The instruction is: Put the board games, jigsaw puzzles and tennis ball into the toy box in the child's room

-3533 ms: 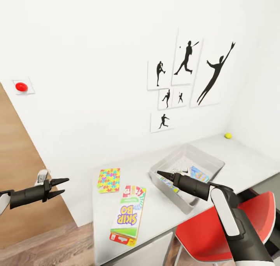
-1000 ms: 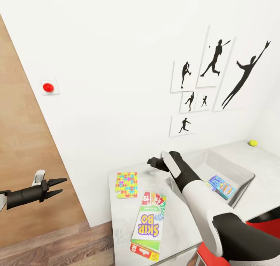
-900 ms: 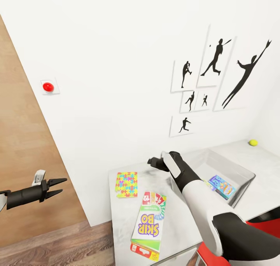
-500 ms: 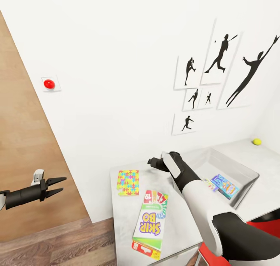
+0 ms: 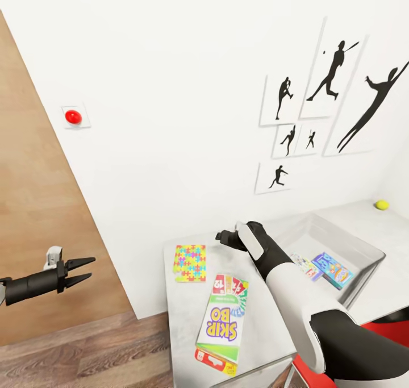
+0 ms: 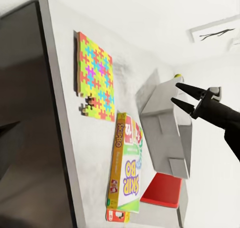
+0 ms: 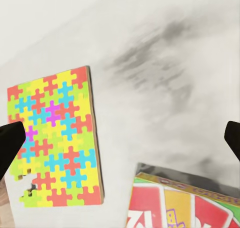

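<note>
Pale grey toy box (image 5: 372, 250) held some items; colourful flat jigsaw puzzle (image 5: 190, 262), Skip-Bo box (image 5: 222, 322), yellow ball (image 5: 382, 204) remained; both grippers (image 5: 76, 270) (image 6: 188, 96) spread, empty

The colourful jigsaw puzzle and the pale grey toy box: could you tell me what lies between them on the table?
Only bare pale tabletop, seen in the head view; the right gripper hangs above that stretch, jaws open.

A flat jigsaw puzzle (image 5: 190, 262) of yellow, red, blue, green and orange interlocking pieces lies near the far left corner of the pale grey desk (image 5: 272, 337). The Skip-Bo game box (image 5: 222, 322) at the desk's front edge shows purple lettering on white, a green border and red cards. A blue box with purple art (image 5: 333, 270) sits in the pale grey bin (image 5: 368, 250). A yellow-green tennis ball (image 5: 382, 204) rests beside the white wall.
</note>
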{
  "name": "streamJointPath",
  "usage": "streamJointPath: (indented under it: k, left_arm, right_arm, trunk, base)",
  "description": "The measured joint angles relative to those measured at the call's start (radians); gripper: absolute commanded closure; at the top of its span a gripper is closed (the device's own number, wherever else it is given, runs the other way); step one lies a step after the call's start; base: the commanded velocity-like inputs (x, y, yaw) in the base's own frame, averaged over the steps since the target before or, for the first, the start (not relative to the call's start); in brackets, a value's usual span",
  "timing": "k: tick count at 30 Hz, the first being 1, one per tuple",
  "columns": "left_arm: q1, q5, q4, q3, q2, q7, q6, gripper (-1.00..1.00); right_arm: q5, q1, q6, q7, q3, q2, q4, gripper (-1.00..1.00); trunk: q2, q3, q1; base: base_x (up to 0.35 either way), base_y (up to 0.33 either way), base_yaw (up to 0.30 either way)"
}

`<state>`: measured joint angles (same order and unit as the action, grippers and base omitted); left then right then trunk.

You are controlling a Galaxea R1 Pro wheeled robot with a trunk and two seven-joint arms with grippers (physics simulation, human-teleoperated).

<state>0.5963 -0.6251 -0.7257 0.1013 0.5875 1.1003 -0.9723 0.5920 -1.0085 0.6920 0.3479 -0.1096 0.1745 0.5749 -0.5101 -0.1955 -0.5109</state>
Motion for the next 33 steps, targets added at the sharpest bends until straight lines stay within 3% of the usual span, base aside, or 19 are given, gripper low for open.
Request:
streamJointPath:
  k: [6,9,11,16,19,33]
  left_arm:
    - [0.000,-0.005,0.000,-0.003,0.001,0.019,0.001,-1.00]
    - [0.000,-0.001,-0.002,-0.012,-0.001,0.065,0.005,-1.00]
    - [0.000,0.001,-0.003,-0.030,-0.002,0.100,0.024,-1.00]
    - [0.000,0.004,-0.004,-0.114,-0.002,0.177,0.083,-1.00]
    - [-0.001,0.008,-0.004,-0.142,-0.002,0.203,0.093,-1.00]
    - [-0.001,0.010,-0.003,-0.162,-0.001,0.222,0.101,-1.00]
  right_arm:
    - [0.000,0.000,-0.001,0.000,-0.001,0.000,0.000,-1.00]
    - [0.000,0.001,-0.002,0.000,-0.001,0.000,0.001,-1.00]
    - [0.001,0.001,-0.002,0.001,-0.001,0.000,0.001,-1.00]
    - [0.001,0.001,-0.002,0.001,0.000,0.000,0.001,-1.00]
    - [0.001,0.001,-0.002,0.001,-0.001,0.000,0.001,-1.00]
    - [-0.001,0.000,-0.002,0.001,-0.002,0.000,0.001,-1.00]
  trunk:
    - [0.000,-0.009,0.000]
    - [0.000,-0.011,0.000]
    - [0.000,-0.011,0.000]
    - [0.000,-0.013,0.000]
    - [0.000,-0.016,0.000]
    - [0.000,-0.038,0.000]
  base:
    - [0.000,0.000,-0.014]
    - [0.000,0.000,-0.015]
    - [0.000,0.000,-0.006]
    - [0.000,0.000,-0.002]
    - [0.000,0.000,0.000]
    - [0.000,0.000,0.000]
